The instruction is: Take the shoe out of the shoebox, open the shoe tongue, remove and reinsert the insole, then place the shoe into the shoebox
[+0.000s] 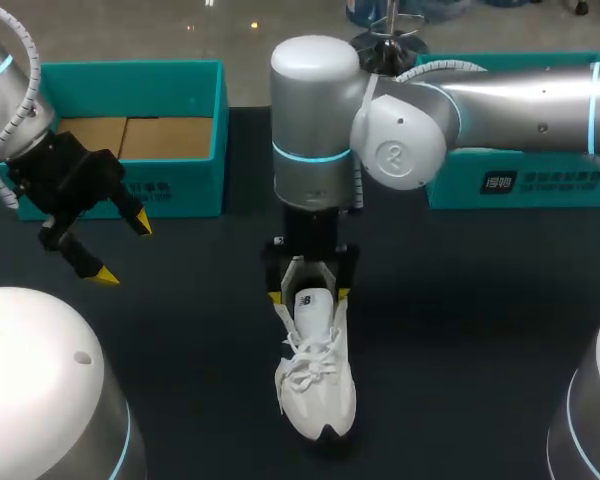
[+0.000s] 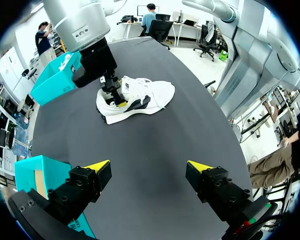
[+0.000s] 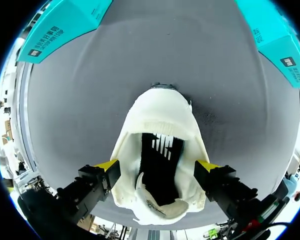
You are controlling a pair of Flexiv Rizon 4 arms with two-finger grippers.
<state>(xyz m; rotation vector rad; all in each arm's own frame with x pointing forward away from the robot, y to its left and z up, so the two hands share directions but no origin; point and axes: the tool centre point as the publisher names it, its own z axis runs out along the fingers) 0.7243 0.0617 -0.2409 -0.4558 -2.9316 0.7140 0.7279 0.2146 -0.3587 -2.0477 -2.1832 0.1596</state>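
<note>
**Hidden/unclear.** Head view: R arm (image 1: pixel 500 100) covers the heel of the white lace-up sneaker (image 1: pixel 318 375) and part of the second teal box (image 1: pixel 540 182) at back right. R wrist view: sneaker's interior is dark, contents can't be made out.

**End effectors.** R gripper (image 3: pixel 157 165): fingers approx. heel-width apart, yellow tips against both sides of the heel collar, grasping the sneaker. The sneaker rests mid-table on the black table (image 1: pixel 480 330), toe toward the robot. L gripper (image 1: pixel 122 250): fingers spread wide, holding nothing, just in front of the open teal cardboard shoebox (image 1: pixel 180 85).
</note>
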